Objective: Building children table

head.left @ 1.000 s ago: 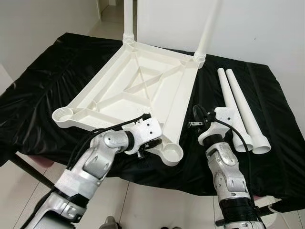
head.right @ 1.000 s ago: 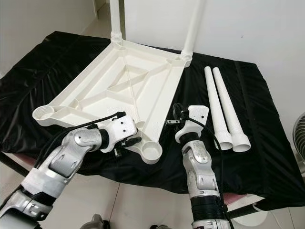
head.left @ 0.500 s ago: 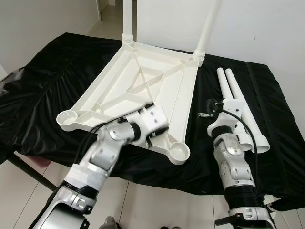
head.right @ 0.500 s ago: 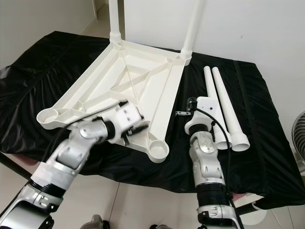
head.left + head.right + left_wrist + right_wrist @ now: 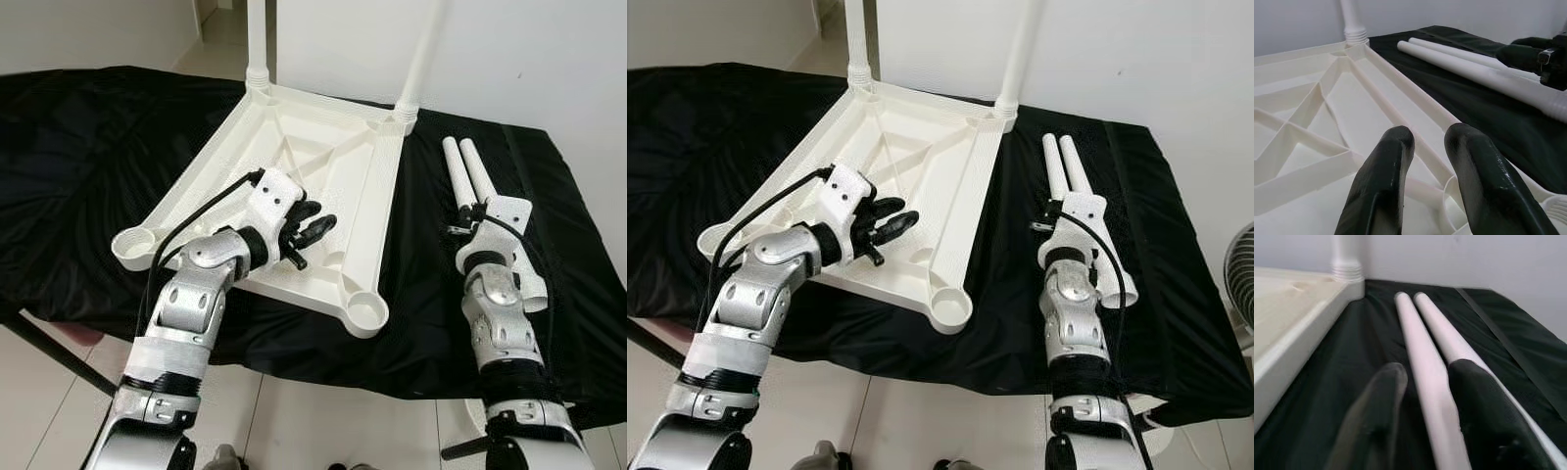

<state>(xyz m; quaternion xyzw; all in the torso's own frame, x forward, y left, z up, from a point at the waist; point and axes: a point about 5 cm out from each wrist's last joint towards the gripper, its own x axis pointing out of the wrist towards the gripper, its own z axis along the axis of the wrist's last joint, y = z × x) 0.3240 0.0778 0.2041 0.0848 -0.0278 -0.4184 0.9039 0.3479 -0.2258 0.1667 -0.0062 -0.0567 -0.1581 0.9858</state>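
A white plastic tabletop (image 5: 294, 186) lies upside down on a black cloth (image 5: 88, 166), with 2 legs (image 5: 257, 39) screwed upright into its far corners. The left gripper (image 5: 315, 231) hovers over the ribbed underside near the front corner socket (image 5: 363, 311), fingers (image 5: 1383, 186) slightly parted and holding nothing. The right gripper (image 5: 1422, 396) hovers above 2 loose legs (image 5: 470, 181) lying side by side on the cloth, fingers apart, not clamped.

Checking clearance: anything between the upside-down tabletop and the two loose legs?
Nothing but bare black cloth between the tabletop and the loose legs, seen in the right eye view; the right gripper hovers above the legs.
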